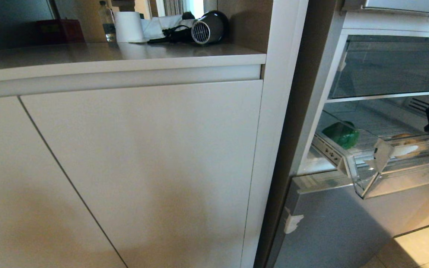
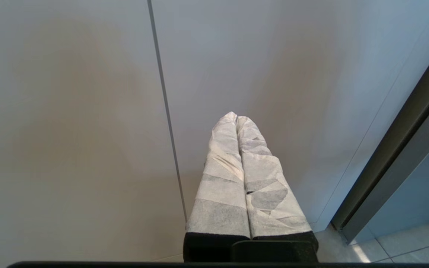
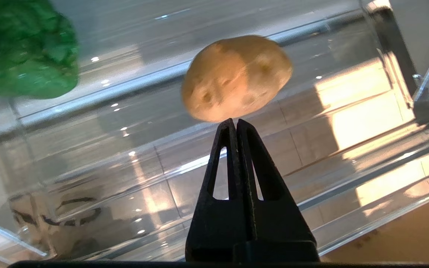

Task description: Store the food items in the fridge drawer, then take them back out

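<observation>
Both foods lie in the pulled-out drawer point(image 1: 363, 175), pepper point(image 1: 342, 134) toward its left end and potato point(image 3: 237, 77) well apart to the right, so the storing half looks done and the taking-out half is what remains. The right gripper point(image 3: 235, 122) hangs over the drawer with its jaws pressed together and empty, tips aimed at the potato's near edge, likely lining up on it but needing to spread before it can grasp. The left gripper point(image 2: 236, 118) sits parked against the white cabinet point(image 2: 69, 111), fingers closed on nothing, leaving this job to the right arm.
</observation>
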Controlling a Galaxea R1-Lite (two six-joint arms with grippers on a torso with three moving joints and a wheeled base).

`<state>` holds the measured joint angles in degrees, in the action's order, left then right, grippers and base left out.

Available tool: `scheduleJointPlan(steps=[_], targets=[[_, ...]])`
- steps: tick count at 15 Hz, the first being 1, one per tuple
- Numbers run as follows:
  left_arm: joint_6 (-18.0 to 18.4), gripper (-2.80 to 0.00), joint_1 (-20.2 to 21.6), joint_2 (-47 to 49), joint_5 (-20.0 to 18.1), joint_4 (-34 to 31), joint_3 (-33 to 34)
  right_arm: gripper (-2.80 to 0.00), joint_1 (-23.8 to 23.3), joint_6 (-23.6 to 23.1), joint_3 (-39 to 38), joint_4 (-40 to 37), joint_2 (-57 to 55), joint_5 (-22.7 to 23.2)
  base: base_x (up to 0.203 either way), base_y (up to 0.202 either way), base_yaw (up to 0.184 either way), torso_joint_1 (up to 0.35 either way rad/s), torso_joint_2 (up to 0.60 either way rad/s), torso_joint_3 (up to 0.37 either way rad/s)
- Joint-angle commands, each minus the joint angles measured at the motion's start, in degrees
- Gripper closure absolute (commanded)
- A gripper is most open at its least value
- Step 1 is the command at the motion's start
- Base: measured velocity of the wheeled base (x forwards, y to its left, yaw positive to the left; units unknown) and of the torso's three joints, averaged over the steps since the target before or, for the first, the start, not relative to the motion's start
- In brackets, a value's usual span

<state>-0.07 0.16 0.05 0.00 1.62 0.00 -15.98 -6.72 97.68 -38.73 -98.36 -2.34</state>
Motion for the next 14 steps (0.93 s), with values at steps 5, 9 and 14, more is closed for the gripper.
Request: scheduleJointPlan(steps=[5,9,14], targets=[[-0.01,0.0,0.02,0.04,0.0,0.05,0.62,0.0,-0.72,-1.65,-2.53,-4.4,8.06,0.09,0.0,0.0,0.0,0.0,0.0,0.0],[-0.01,0.0,0.02,0.04,0.0,0.05,0.62,0.0,-0.99,-1.37,-0.2,-2.18,4.09,0.17,0.0,0.0,0.0,0.0,0.0,0.0],[-0.01,0.0,0.02,0.04,0.0,0.05,0.62,0.0,-4.7,-1.44,1.9,-0.67,-2.13,0.32,0.0,0.0,0.0,0.0,0.0,0.0]])
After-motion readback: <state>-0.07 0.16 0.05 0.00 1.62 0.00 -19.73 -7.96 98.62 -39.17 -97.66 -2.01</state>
